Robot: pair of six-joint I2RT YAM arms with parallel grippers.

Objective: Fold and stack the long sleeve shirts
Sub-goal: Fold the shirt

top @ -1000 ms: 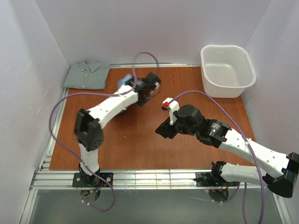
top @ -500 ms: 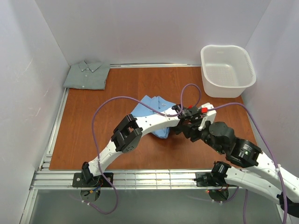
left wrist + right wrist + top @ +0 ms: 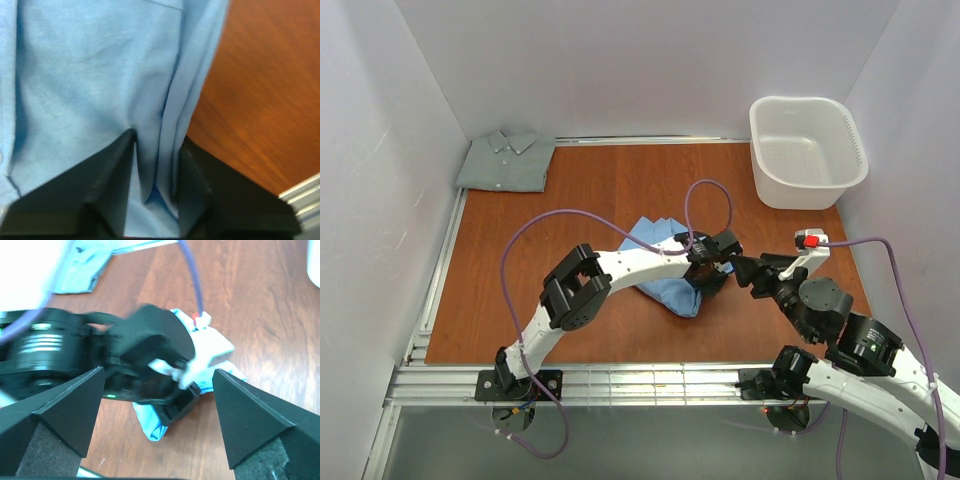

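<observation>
Pinching blue shirt (image 3: 670, 292) fold | left jaws | right jaws spread wide

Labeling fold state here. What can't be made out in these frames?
- Top external: the left arm covers the middle of the blue shirt, so its fold state is unclear.
- Left wrist: cloth fills the frame and is cut off by the edges. Only the left gripper pinch shows.
- Right wrist: blurred, and the left gripper blocks most of the shirt.
- Grey-green shirt: too small to check folds.
</observation>
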